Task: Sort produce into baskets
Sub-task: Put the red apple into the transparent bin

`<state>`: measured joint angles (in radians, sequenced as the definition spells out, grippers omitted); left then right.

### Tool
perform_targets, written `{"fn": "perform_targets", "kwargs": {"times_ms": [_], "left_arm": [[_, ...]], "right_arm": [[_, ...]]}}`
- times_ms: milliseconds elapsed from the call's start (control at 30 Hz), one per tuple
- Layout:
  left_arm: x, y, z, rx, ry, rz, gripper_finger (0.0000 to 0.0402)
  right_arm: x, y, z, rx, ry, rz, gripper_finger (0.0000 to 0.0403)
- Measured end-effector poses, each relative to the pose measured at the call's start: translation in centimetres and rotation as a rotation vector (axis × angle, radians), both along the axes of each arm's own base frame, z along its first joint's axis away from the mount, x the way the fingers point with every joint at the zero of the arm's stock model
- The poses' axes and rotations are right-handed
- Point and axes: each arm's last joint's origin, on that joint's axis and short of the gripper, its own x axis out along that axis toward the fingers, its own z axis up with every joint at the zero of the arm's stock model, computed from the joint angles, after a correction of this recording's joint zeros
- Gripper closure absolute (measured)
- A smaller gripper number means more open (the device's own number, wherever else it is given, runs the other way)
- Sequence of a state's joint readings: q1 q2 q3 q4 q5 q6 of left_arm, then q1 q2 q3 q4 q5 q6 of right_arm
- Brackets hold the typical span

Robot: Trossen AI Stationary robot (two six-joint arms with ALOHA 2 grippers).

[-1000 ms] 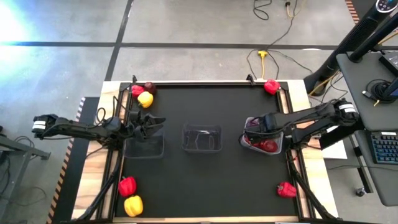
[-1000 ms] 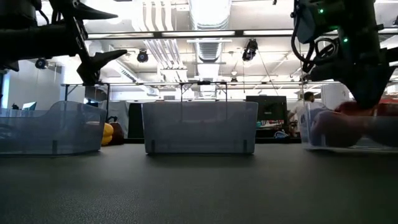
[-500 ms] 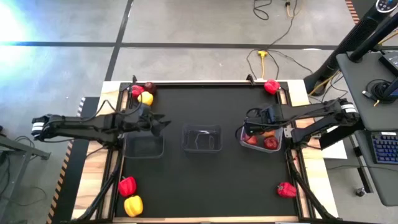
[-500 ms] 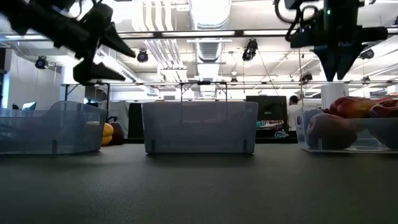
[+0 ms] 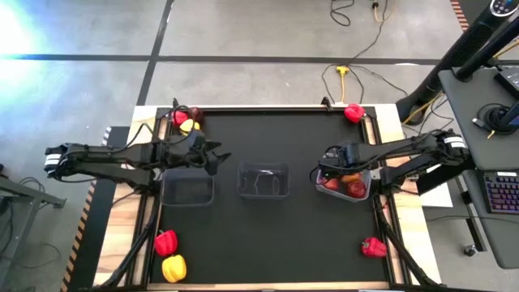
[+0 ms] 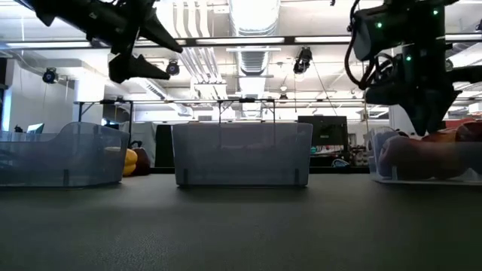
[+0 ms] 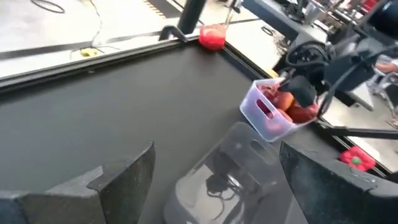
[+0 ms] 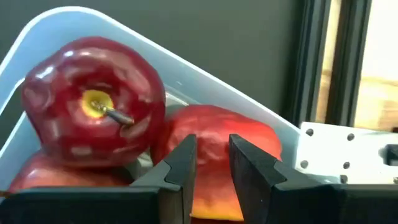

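1. Right gripper [image 5: 324, 174] over the right basket [image 5: 344, 193], centre-right of the high view, jaws nearly closed, empty.
2. Left gripper [image 5: 217, 156] wide open, centre-left.
3. Apple [image 8: 93, 102] inside that basket.

Setting: an open-plan robotics laboratory or industrial workspace. Indicators follow.

Ceiling: the low view shows exposed ducting [image 6: 252, 19], pipe runs and strip lighting [image 6: 226, 41] overhead, with no finished ceiling panels.

Floor: the high view shows bare grey concrete [image 5: 81, 81] marked with dark lines; a yellow power plug [image 5: 343, 71] and loose cables [image 5: 361, 45] lie on it.

Workstation: a black-surfaced worktop [image 5: 268, 219] on a light wooden base [image 5: 117, 243], with two dark robot arms mounted at its sides.

Adjacent equipment: a grey desk [image 5: 486, 122] beside the worktop carries a keyboard [image 5: 503, 193] and cabling.

Background: the low view shows further benches, monitors [image 6: 322, 129] and frames across a wide, undivided room.
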<state>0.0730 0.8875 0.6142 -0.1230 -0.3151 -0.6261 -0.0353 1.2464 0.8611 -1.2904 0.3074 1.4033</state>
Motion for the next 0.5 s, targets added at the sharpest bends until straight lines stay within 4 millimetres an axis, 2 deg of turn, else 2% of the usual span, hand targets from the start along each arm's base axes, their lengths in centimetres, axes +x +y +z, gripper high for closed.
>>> {"fn": "perform_targets", "kwargs": {"times_ms": [200,500], "left_arm": [[-0.1,1.1,-0.8,-0.047,0.098,0.055,0.0075],[-1.7,7.5,-1.4,-0.184,0.550,0.320,0.0076]], "right_arm": [[0.9,-0.3,4.1,-0.079,-0.094,0.037,0.0299],[3.3,-0.7,10.0,-0.293,-0.274,0.208,0.0259]]}}
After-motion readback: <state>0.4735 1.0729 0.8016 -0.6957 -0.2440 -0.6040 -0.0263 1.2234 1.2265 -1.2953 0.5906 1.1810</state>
